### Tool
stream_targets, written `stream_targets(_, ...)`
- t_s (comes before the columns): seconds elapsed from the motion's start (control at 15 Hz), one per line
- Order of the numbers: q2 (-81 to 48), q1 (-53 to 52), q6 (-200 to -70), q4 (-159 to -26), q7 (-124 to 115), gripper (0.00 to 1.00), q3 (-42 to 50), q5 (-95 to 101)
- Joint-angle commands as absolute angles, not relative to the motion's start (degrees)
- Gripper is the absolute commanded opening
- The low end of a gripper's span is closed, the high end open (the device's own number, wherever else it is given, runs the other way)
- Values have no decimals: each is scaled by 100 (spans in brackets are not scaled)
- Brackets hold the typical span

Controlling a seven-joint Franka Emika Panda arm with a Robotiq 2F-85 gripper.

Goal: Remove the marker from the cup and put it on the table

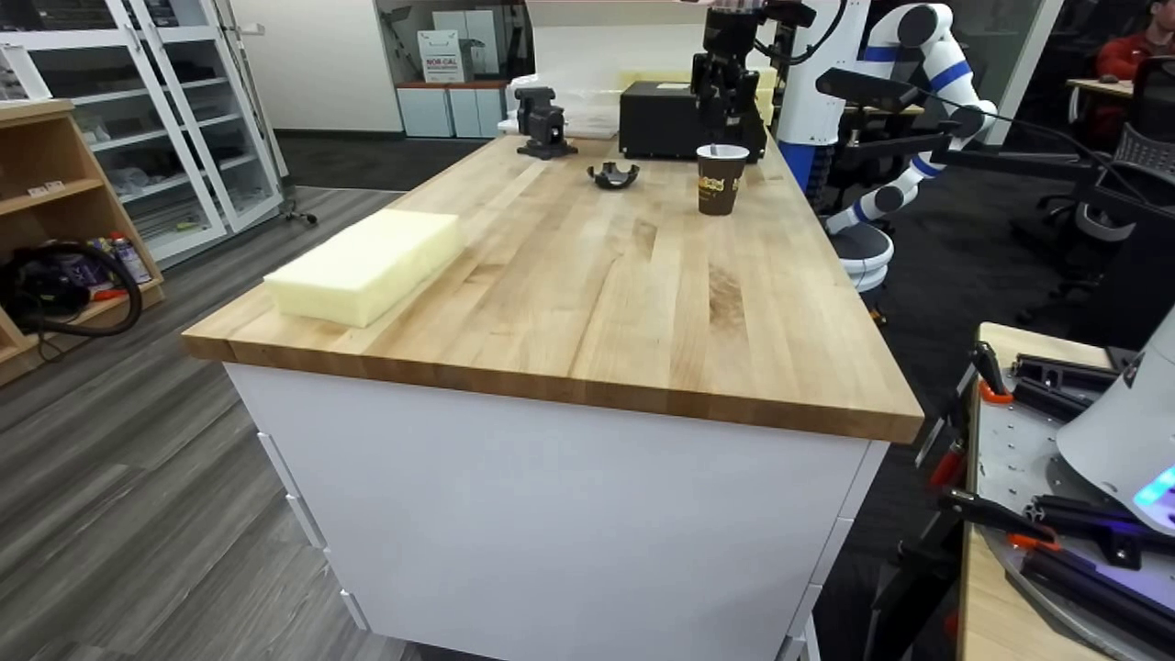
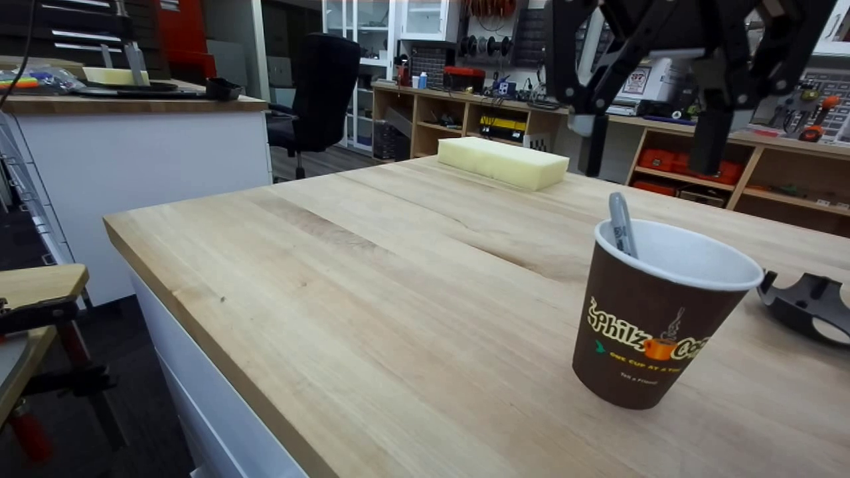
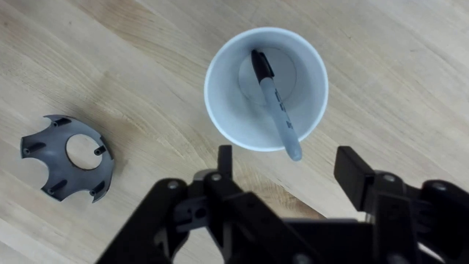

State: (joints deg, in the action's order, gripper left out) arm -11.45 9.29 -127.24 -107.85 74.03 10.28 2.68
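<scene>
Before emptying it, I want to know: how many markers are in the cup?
1: the marker leans inside the cup, black cap down, gray end sticking out. No other marker shows there.

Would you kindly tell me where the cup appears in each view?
In an exterior view: cup, upper half, right of centre.
In an exterior view: cup, lower right.
Wrist view: cup, upper half, slightly right of centre.
Shared landmark: dark curved part, near it in all three.

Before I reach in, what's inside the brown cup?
A gray marker, black-capped end down, its other end sticking out of the cup. In the wrist view the cup's bottom shows, except the strip the marker covers.
</scene>
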Motion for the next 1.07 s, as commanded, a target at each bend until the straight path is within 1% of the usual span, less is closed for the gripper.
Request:
stream_targets(0.0,-1300,1114,-12760,-10564,7598,52,863,157)
stream_targets(0.07,-1307,1125,-12749,-10552,7591,51,850,170)
stream_targets(0.13,-1317,1138,-12745,-10549,7586,66,839,185)
stream_targets(0.2,-1333,1155,-12746,-10544,7592,77,830,187)
stream_targets(0.27,-1340,1166,-12736,-10547,7589,78,824,174)
stream_targets(0.4,-1355,1186,-12748,-10558,7611,88,814,146)
stream_targets(0.47,-1356,1195,-12739,-10563,7615,95,807,134)
stream_targets(0.6,-1364,1217,-12728,-10574,7633,100,796,111)
stream_targets(1.0,-1469,1310,-12622,-10558,7822,100,751,-202)
